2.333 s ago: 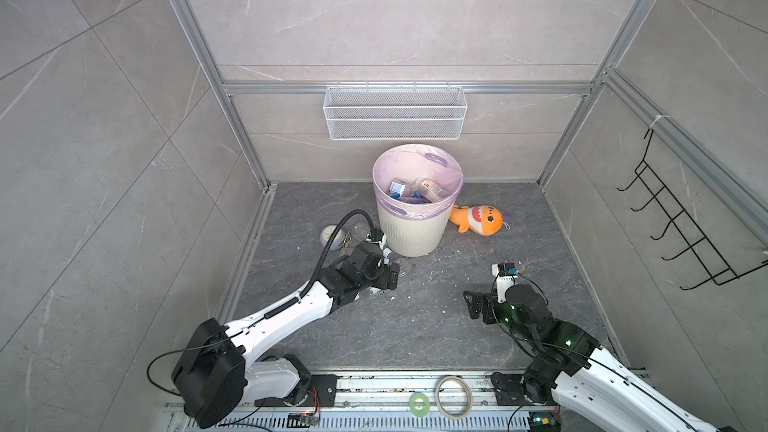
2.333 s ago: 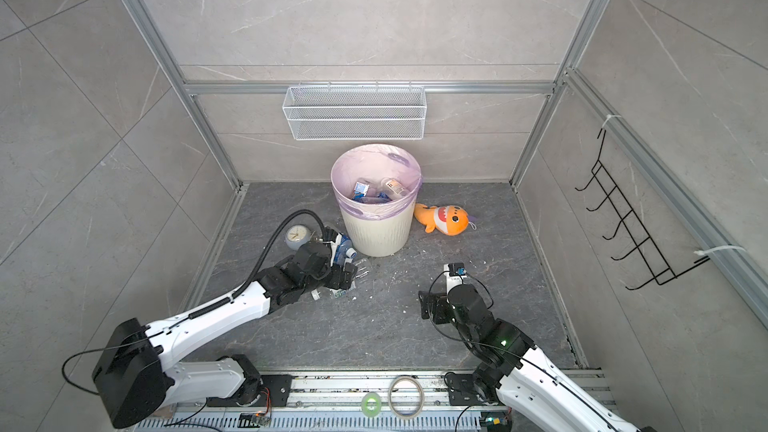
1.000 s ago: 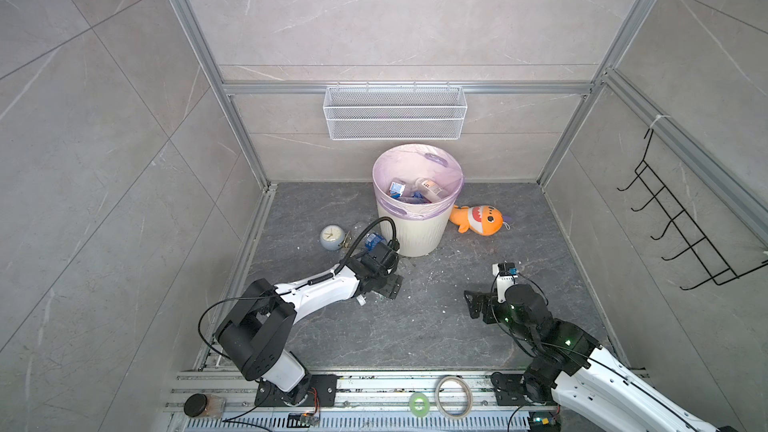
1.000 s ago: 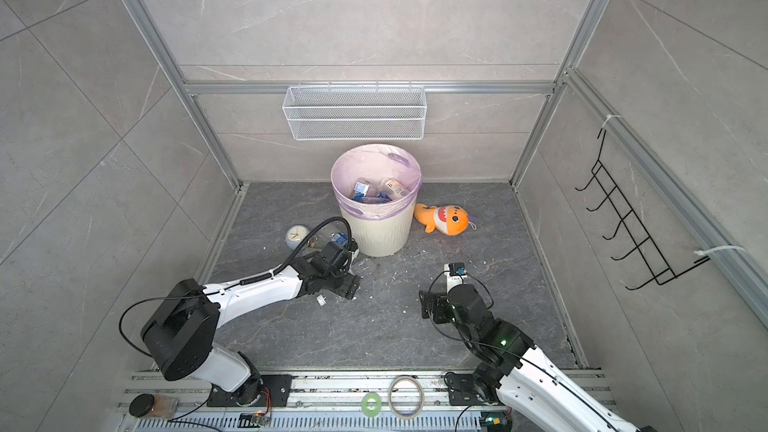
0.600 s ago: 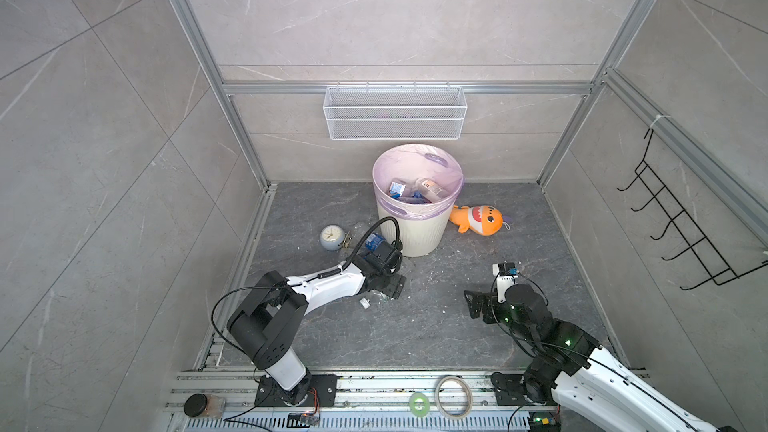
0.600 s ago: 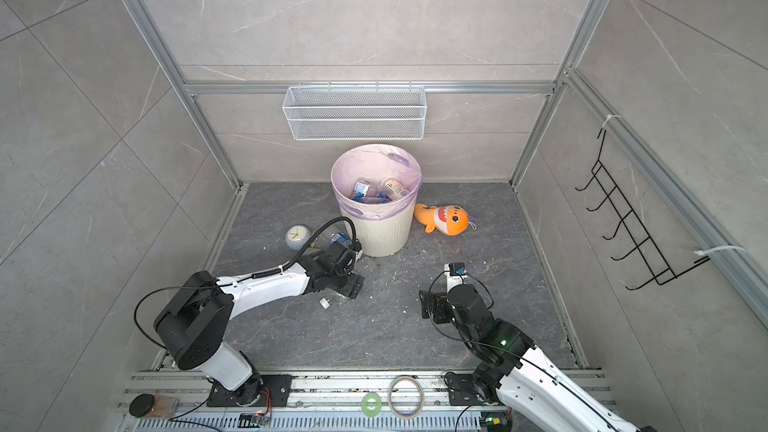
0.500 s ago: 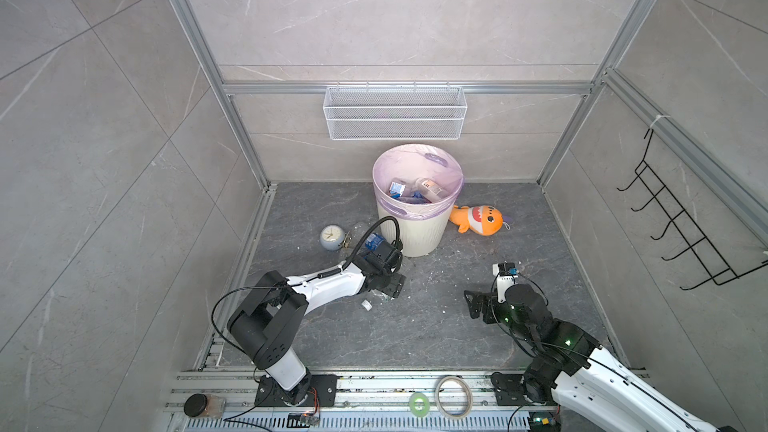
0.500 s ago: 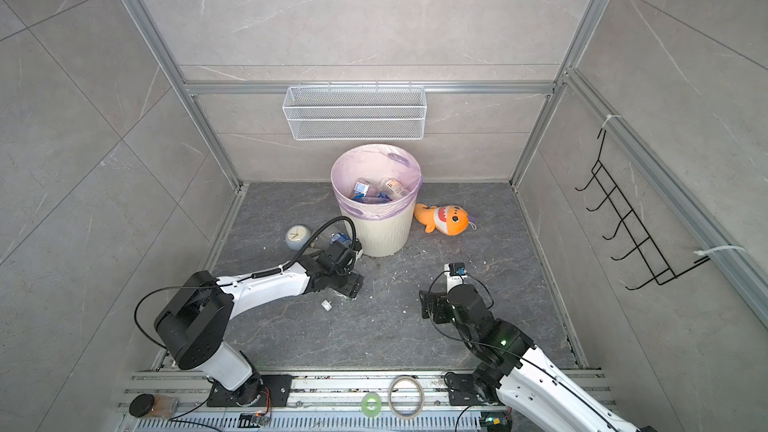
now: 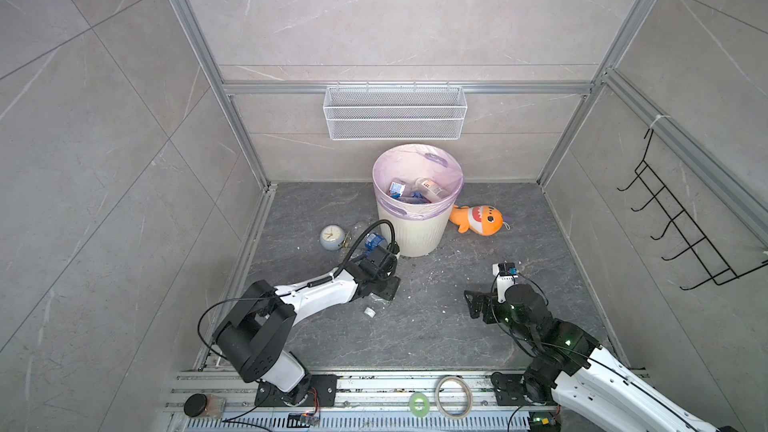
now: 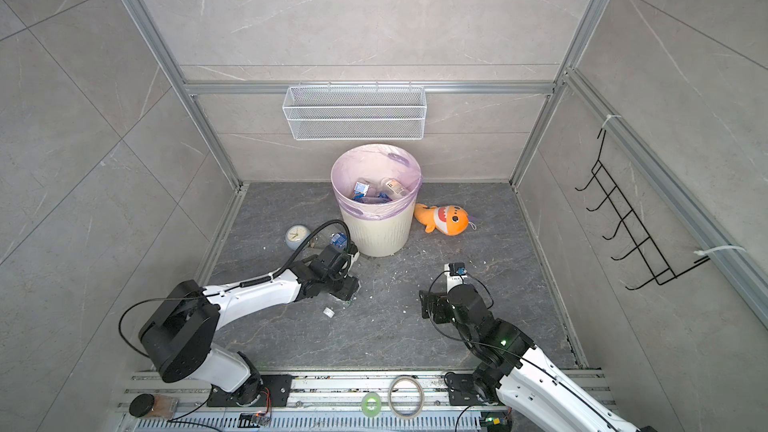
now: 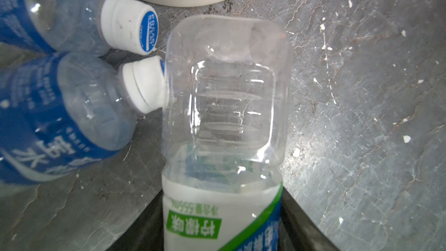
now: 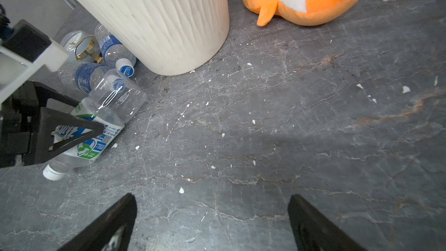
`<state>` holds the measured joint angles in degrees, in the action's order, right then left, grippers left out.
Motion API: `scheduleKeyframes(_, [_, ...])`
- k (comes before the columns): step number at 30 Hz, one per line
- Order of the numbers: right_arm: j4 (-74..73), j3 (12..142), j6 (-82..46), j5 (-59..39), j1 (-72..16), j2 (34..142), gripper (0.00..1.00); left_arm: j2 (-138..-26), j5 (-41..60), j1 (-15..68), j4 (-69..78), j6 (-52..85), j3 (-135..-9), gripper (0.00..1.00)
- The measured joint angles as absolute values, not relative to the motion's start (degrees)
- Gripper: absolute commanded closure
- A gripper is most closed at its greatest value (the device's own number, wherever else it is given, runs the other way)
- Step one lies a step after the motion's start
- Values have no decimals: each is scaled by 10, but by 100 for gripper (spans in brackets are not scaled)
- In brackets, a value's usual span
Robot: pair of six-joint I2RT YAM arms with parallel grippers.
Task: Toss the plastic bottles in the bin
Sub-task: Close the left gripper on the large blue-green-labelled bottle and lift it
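Left tool (image 9: 384,289) is low on the grey floor (image 9: 436,326), just near of the bin (image 9: 415,234), and its jaws are clamped across the label of a green-labelled bottle (image 12: 96,129). That bottle lies on its side: clear base (image 11: 226,92) pointing toward the bin, white cap (image 12: 52,173) toward the near side. In the left wrist view the bottle runs straight out between the jaws. Two blue-labelled bottles (image 11: 60,107) lie just left of it, one cap touching its side, both tucked against the bin's foot beside the pale-blue clock (image 9: 331,236). More bottles (image 9: 409,193) already sit inside the lilac-lined bin. Right tool (image 12: 212,223) hangs over bare floor on the right, jaws spread wide, gripping nothing. The orange shark toy (image 9: 478,220) lies right of the bin.
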<state>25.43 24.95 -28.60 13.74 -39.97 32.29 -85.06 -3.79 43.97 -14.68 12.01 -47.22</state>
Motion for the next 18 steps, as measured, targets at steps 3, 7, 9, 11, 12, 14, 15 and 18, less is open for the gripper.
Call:
scheduleKeyframes(3, [254, 249, -286, 137, -400, 323, 0, -807, -38, 443, -141, 124, -447, 42])
scheduleKeyframes(7, [254, 249, -286, 137, -400, 323, 0, -742, -39, 451, -126, 131, -407, 42])
scheduleKeyframes(9, [254, 249, -286, 137, -400, 323, 0, -708, -40, 455, -122, 135, -387, 42])
scheduleKeyframes(11, [254, 249, -286, 137, -400, 323, 0, -672, -43, 457, -121, 140, -364, 42])
scheduleKeyframes(12, [254, 249, -286, 137, -400, 323, 0, -652, -44, 458, -120, 142, -353, 42])
scheduleKeyframes(14, [254, 249, -286, 137, -400, 323, 0, -610, -46, 461, -118, 146, -330, 42])
scheduleKeyframes(15, [254, 249, -286, 137, -400, 323, 0, -587, -48, 462, -116, 148, -319, 42])
scheduleKeyframes(18, [254, 249, -286, 137, -400, 323, 0, -506, -59, 465, -116, 153, -285, 42])
